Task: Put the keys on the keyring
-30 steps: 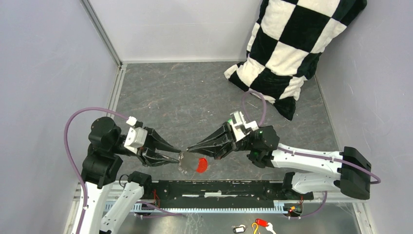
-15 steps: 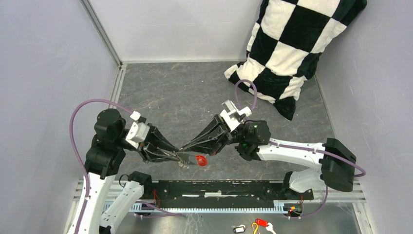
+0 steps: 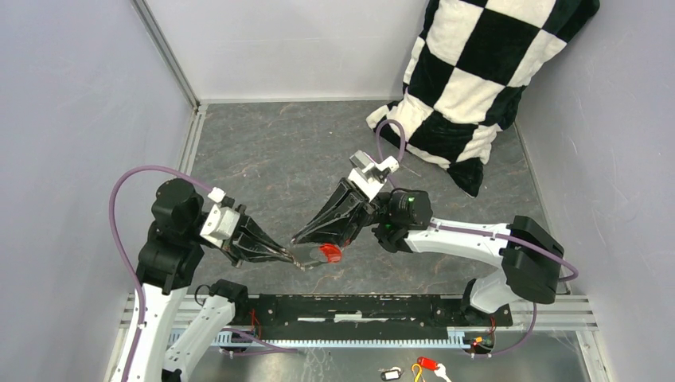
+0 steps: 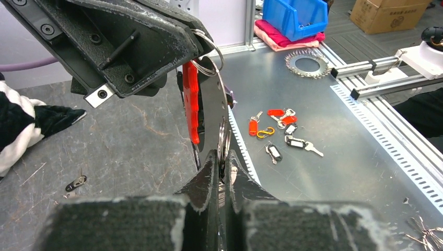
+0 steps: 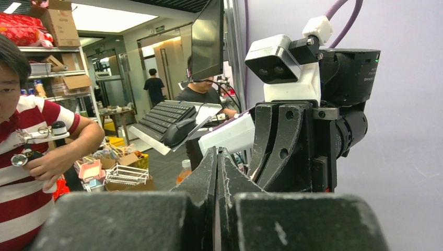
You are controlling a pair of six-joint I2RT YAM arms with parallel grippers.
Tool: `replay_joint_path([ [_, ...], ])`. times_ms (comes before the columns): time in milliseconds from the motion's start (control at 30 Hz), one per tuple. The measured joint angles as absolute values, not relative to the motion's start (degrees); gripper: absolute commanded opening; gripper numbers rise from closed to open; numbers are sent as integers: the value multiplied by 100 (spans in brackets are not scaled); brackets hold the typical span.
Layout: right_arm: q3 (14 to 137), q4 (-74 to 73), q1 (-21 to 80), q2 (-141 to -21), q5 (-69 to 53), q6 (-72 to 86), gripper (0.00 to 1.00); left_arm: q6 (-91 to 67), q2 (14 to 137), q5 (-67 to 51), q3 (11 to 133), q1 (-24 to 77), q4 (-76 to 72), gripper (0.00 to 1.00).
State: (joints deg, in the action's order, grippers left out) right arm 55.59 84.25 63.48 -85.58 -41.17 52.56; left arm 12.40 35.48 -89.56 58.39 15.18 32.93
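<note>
Red plastic key [image 4: 191,104] hung edge-on from silvery wire keyring [image 4: 224,140], left gripper [image 4: 222,163] and right gripper [image 5: 218,155] both pinching it.

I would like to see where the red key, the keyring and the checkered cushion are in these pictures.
red key [image 4: 191,99]: left wrist view, middle of its red plastic body.
keyring [image 4: 224,140]: left wrist view, on its lower wire loop.
checkered cushion [image 3: 477,64]: top external view, middle of its fabric.
</note>
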Motion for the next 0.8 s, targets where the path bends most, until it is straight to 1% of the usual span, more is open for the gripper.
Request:
replay_joint_path([
  [333, 5953, 8493, 6233, -8877, -4421, 6114, 1, 1282, 3485, -8949, 5852, 1518, 3291, 2],
  [500, 5979, 8475, 6169, -8866, -4547, 6143, 1, 1291, 3437, -8849, 5854, 1518, 3286, 2],
  [633, 5979, 8117, 6141, -8670, -4703, 5763, 1, 1291, 3428, -8816, 5859, 1518, 3269, 2],
  [800, 5992, 6709, 6139, -8088, -4884, 4565, 1, 1286, 3428, -8814, 5883, 1518, 3264, 2],
])
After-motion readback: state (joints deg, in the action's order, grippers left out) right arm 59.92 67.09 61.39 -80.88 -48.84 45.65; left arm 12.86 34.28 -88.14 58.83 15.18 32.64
